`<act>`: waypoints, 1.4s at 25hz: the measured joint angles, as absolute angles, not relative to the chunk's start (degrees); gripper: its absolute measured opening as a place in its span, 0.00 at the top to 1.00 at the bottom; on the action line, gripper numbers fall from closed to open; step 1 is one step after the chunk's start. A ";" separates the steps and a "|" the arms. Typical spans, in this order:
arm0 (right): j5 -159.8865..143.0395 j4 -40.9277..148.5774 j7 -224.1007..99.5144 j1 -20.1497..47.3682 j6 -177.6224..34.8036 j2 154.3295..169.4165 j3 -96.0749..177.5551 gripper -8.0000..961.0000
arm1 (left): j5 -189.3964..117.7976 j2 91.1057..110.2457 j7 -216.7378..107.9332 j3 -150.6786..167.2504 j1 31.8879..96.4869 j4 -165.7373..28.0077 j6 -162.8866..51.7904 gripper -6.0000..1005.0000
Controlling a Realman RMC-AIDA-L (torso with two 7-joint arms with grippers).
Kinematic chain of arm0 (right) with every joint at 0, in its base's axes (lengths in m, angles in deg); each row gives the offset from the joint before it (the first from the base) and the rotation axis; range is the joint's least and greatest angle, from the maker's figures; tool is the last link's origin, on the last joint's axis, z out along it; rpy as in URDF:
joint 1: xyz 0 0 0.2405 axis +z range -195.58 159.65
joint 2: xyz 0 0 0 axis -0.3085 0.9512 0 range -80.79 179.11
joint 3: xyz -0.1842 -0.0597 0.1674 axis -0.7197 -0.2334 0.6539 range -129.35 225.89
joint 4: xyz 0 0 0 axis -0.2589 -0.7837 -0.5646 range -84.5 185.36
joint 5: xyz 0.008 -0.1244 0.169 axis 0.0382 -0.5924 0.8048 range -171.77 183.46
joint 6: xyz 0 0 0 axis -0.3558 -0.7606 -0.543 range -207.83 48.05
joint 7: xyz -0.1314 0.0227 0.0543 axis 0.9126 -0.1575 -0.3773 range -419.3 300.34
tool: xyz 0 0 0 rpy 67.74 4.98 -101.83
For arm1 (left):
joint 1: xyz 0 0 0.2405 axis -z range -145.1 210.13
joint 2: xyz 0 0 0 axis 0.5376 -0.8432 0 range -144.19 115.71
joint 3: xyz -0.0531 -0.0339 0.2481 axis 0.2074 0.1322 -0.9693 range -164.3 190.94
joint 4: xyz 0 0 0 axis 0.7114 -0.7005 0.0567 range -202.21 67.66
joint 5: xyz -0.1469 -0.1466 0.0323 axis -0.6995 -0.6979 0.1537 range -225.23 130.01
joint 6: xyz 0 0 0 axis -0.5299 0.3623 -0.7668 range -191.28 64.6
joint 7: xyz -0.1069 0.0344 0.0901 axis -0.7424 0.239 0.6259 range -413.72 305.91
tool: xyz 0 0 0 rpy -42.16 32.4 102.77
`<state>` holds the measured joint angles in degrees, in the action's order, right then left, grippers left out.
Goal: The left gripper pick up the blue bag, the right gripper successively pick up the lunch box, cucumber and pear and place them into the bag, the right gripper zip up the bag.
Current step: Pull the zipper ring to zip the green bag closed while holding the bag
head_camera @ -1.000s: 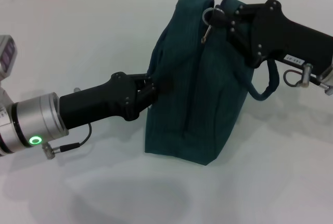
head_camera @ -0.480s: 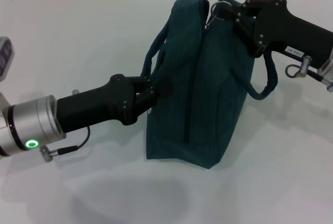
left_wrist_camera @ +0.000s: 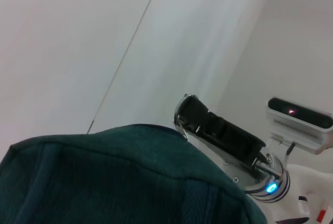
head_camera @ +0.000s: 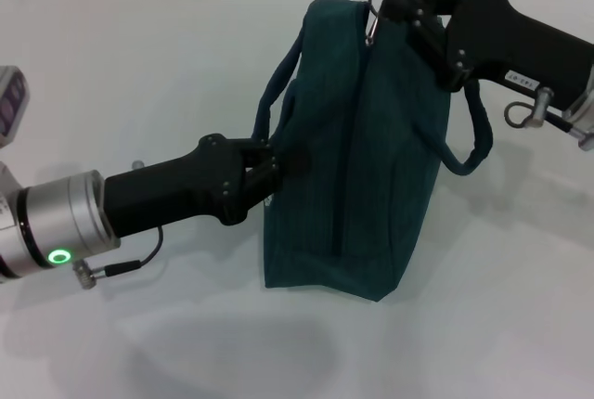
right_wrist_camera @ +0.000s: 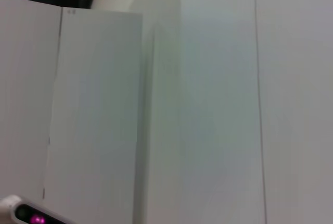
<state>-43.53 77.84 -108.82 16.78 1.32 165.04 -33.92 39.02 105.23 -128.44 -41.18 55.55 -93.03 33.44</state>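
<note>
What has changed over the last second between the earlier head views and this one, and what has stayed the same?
The right tool has drawn the ring pull along the top of the blue bag towards its far end. The left tool stays clamped on the bag's side, holding it upright.

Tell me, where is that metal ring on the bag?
In the head view, the metal ring sits at the blue bag's far top end, right at the right pincer's tips.
</note>
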 joint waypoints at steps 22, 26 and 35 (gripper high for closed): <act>-43.55 78.92 -109.30 19.66 -8.55 165.11 -33.72 0.97 | 40.11 105.26 -127.09 -41.26 54.73 -92.94 33.52 0.94; -43.21 78.68 -109.38 19.55 -10.56 165.08 -33.72 0.97 | 39.61 105.12 -127.02 -40.83 53.98 -92.94 33.52 0.94; -39.85 76.99 -119.27 19.31 -11.65 165.15 -33.74 0.97 | 37.65 105.04 -126.95 -40.82 53.10 -92.94 33.42 0.94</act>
<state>-39.85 76.99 -119.27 19.31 -11.65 165.15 -33.74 37.65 105.04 -126.95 -40.82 53.10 -92.94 33.42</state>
